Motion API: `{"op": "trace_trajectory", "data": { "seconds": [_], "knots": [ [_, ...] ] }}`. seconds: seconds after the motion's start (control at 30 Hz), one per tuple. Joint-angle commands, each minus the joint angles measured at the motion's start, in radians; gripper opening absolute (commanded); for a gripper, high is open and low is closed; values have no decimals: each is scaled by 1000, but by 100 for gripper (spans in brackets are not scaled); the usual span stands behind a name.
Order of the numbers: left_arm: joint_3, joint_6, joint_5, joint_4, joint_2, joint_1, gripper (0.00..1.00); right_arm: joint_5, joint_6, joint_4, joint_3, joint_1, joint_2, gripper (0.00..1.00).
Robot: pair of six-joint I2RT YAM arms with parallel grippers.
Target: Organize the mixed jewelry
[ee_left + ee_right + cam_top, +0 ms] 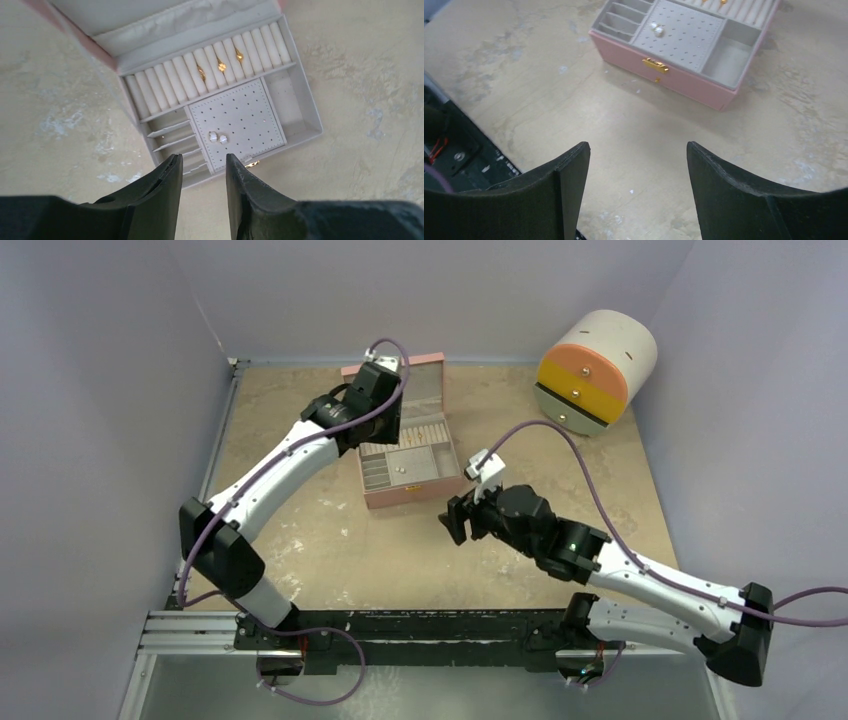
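Three tiny gold rings [220,65], shapes unclear

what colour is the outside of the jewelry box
The box is pink, with a gold clasp on its front; it shows best in the right wrist view.

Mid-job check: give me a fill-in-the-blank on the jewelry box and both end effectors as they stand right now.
1. The ring rolls of the pink box hold ____ gold rings.
2. On the dotted panel sit ____ pale studs.
3. The left end effector hangs over the box with its jaws ____.
4. The right end effector, jaws wide apart, holds ____.

Missing words: three; two; open; nothing.
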Motion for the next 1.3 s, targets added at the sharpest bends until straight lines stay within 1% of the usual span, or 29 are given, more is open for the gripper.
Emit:
{"op": "trace_trajectory", "data": {
  "seconds": [0.0,0.07,0.1,0.27,0.47,0.6,0.73,0.8,0.9,1.03,1.07,1.27],
  "knots": [
    [-33,27,-74,68,-113,20,36,-38,13,-148,163,-130,128,73],
    [-86,26,-111,119,-163,23,35,-115,21,-186,211,-213,174,72],
    [-120,27,-129,153,-189,23,34,-123,14,-196,232,-235,194,72],
    [-307,27,-228,338,-331,23,32,-155,-20,-205,323,-323,287,71],
    [-457,48,-311,475,-471,23,31,-158,-15,-215,434,-413,417,66],
    [-530,40,-360,526,-557,23,31,-163,-8,-210,512,-473,500,62],
    [-577,31,-427,564,-636,23,31,-182,0,-180,584,-552,596,53],
    [-588,19,-446,572,-651,23,31,-208,6,-149,614,-593,646,46],
    [-592,-1,-458,568,-664,23,31,-248,17,-126,676,-659,731,31],
    [-613,-8,-456,593,-683,23,31,-307,26,-101,796,-723,845,4],
    [-612,-6,-458,592,-683,23,31,-318,26,-103,830,-731,871,0],
    [-609,14,-480,590,-690,24,31,-358,36,-79,1007,-760,1032,0]
  ]
}}
